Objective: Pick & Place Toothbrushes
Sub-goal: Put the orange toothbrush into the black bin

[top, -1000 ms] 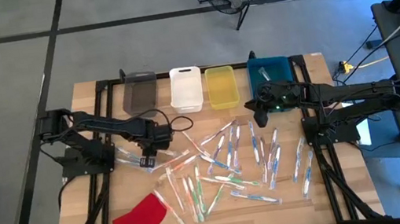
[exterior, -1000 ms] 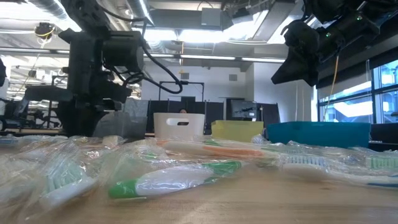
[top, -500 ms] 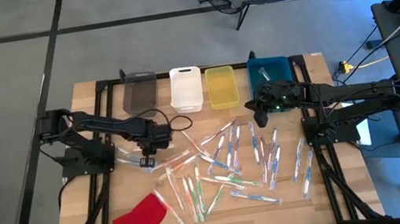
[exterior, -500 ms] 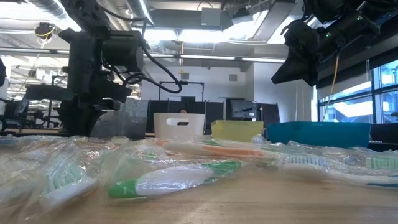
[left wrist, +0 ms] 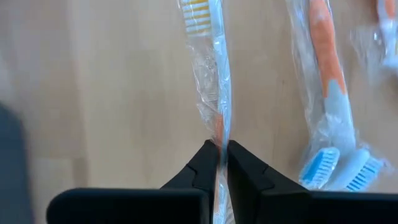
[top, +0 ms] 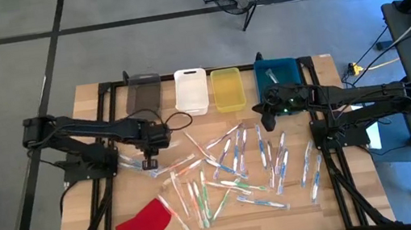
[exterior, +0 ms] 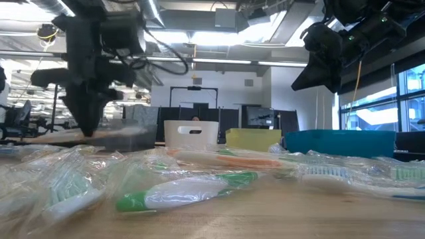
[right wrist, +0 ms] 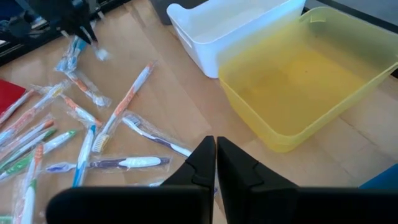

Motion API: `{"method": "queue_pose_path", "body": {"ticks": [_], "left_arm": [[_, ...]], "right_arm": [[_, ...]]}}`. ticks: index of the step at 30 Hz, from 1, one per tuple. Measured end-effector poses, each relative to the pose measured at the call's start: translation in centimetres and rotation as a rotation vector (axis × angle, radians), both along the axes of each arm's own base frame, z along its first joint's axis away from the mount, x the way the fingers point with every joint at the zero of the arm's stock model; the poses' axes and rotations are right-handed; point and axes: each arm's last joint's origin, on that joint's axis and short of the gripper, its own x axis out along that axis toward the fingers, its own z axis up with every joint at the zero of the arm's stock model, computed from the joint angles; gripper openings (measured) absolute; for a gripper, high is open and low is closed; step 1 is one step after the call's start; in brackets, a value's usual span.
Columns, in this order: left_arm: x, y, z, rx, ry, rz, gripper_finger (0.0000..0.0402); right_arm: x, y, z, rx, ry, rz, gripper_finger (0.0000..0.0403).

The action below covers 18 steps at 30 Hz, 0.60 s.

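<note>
The left gripper (left wrist: 222, 163) is pinching a wrapped toothbrush (left wrist: 214, 81) above the tabletop (left wrist: 112, 93); the right gripper (right wrist: 216, 155) is hanging pressed together, empty, near the yellow bin (right wrist: 311, 81).

We saw wrapped toothbrushes (exterior: 192, 189) heaped across table (exterior: 279, 219); left gripper (exterior: 89, 126) held one; right gripper (exterior: 319, 63) raised.

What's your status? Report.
Left gripper shut on wrapped toothbrush. Right gripper shut, empty, near yellow bin. Nothing blocking.
</note>
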Motion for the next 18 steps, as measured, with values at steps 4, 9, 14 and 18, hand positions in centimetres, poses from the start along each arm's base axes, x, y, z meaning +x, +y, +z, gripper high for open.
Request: {"method": "queue_pose_path", "body": {"ticks": [4, 9, 14, 18], "left_arm": [[-0.6, 0.1, 1.4, 0.037, -0.083, 0.066, 0.0018], [-1.2, 0.6, 3.3, 0.062, -0.216, 0.175, 0.0018], [-1.6, 1.4, 4.9, 0.084, -0.367, 0.260, 0.0018], [-1.7, 2.1, 5.9, 0.107, -0.467, 0.319, 0.0018]], "right_arm": [[-0.1, 0.0, -0.1, 0.003, 0.012, 0.000, 0.0016], [-0.1, 0.0, -0.1, 0.003, 0.013, 0.000, 0.0024], [-0.1, 0.0, -0.2, 0.004, 0.021, 0.000, 0.0033], [-0.2, 0.0, -0.3, 0.007, 0.034, 0.000, 0.0038]]}}
